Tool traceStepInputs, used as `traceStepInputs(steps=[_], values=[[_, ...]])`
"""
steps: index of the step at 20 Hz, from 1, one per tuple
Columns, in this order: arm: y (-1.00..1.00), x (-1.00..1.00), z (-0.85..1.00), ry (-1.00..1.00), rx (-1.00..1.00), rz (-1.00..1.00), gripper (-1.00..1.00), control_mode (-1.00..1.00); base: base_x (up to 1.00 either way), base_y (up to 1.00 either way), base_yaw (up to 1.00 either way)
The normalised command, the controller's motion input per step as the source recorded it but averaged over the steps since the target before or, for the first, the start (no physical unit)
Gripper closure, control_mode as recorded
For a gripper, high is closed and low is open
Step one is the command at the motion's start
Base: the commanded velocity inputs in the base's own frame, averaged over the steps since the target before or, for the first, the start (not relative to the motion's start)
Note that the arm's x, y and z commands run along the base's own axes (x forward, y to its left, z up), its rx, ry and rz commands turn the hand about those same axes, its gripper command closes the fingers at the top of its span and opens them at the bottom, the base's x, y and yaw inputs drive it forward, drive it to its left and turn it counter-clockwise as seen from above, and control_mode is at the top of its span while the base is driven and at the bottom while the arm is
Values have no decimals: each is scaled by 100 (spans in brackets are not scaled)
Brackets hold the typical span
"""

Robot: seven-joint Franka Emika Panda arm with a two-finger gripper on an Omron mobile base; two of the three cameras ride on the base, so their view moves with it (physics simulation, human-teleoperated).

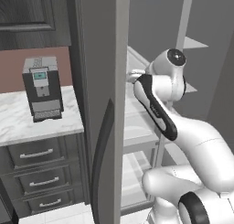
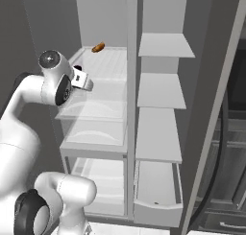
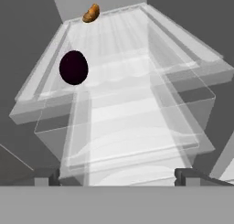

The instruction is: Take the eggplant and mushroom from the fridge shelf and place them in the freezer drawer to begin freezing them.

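Dark purple, nearly black, the eggplant (image 3: 73,67) sits at the upper left of the hand view, on the near left part of the top fridge shelf (image 3: 119,40). It looks smooth and rounded, so I would judge it firm but slippery, and fairly light; the safest hold is across its widest middle, with the fingers square to it so it cannot squirt out. In the right base view only a dark sliver of it (image 2: 78,67) shows, just behind the wrist.

Further back on the same shelf, at the top of the hand view, lies the mushroom (image 3: 91,13), a small tan lump near the rear wall; it also appears at the upper left of the right base view (image 2: 98,47). It should be very light and soft, easy to crush, and wants a gentle pinch low on its body.

Lower right in the right base view, the pale grey freezer drawer (image 2: 157,207) stands pulled out at the bottom of the fridge; a tiny dark speck lies inside, too small to identify.

At the bottom of the hand view the hand (image 3: 118,175) has its two fingertips (image 3: 45,176) spread as wide as they go. It holds nothing and touches nothing, hanging short of the shelf front, with the eggplant ahead and to the left of its centre line.
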Motion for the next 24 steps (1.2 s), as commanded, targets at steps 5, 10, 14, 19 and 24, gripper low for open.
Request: traceStepInputs(steps=[5,10,14,19,24], values=[[23,64,48,6,0,0,-100,-100,0,0,0],[3,59,3,3,0,0,-100,-100,0,0,0],[14,59,-38,5,0,0,-100,-100,0,0,0],[24,66,-19,2,0,0,-100,-100,0,0,0],[23,51,-7,4,0,0,-100,-100,0,0,0]])
